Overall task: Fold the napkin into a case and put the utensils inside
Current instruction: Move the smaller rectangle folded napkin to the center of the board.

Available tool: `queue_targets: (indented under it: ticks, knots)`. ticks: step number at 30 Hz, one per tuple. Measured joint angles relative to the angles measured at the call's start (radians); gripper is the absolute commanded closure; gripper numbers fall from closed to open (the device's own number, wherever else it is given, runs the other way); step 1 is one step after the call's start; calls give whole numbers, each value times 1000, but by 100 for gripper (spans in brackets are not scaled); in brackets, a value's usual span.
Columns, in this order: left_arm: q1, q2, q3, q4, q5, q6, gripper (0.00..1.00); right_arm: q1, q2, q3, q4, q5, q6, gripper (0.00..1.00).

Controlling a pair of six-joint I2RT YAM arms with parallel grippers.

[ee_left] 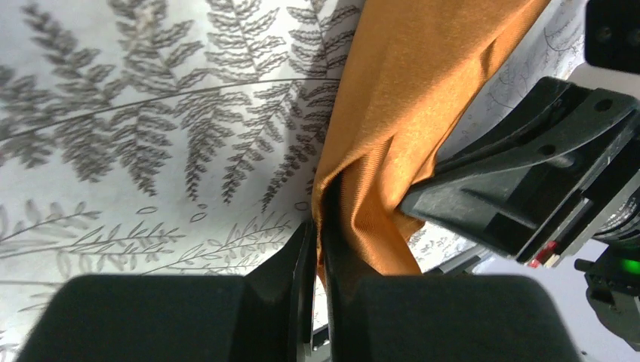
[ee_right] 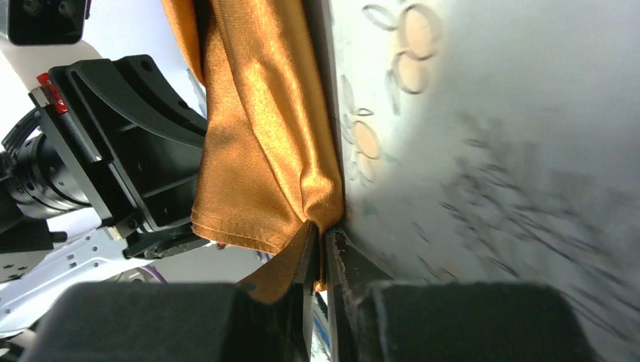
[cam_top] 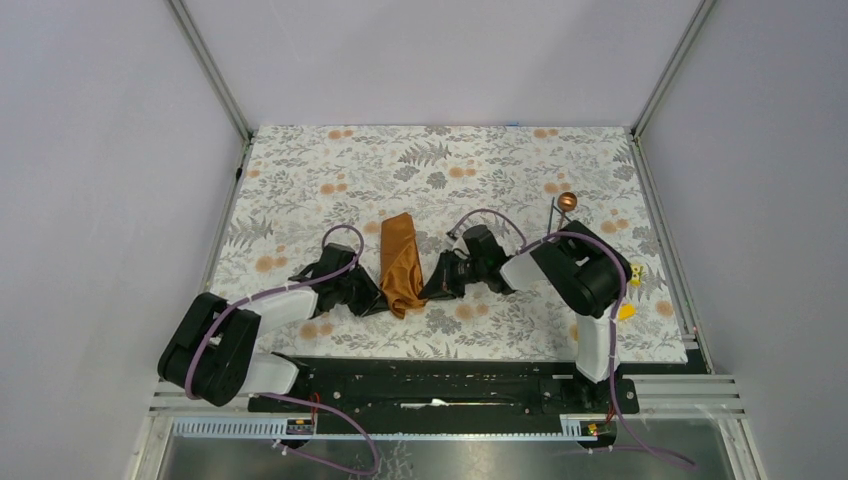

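The orange-brown napkin [cam_top: 399,262] lies in the middle of the table as a long narrow folded strip, bunched at its near end. My left gripper [cam_top: 372,300] is shut on its near left edge; the cloth [ee_left: 392,151] runs up from between the jaws. My right gripper [cam_top: 432,290] is shut on its near right edge; the cloth [ee_right: 264,151] is pinched between the jaws. The utensils [cam_top: 558,213], slim dark handles and one round copper bowl, lie at the right behind the right arm.
The floral tablecloth [cam_top: 440,170] covers the table. Small yellow blocks [cam_top: 632,272] lie near the right edge beside the right arm. Metal frame posts [cam_top: 215,70] and white walls enclose the table.
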Motion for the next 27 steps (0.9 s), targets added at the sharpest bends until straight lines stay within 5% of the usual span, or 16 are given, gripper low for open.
queue_targets:
  ticks: [5,12,21,27]
  knots:
    - [-2,-88,-22,-73,-65,-5,78,79,47,2,126,4,119,80]
    - [-2,-190,-4,-285,-134,-8,70,105,32,29,67,19,96,58]
    - [49,-281,130,-646,-181,44,67,105,-11,42,-38,34,2,68]
    - [136,-354,167,-592,-124,82,52,116,33,80,-34,26,4,79]
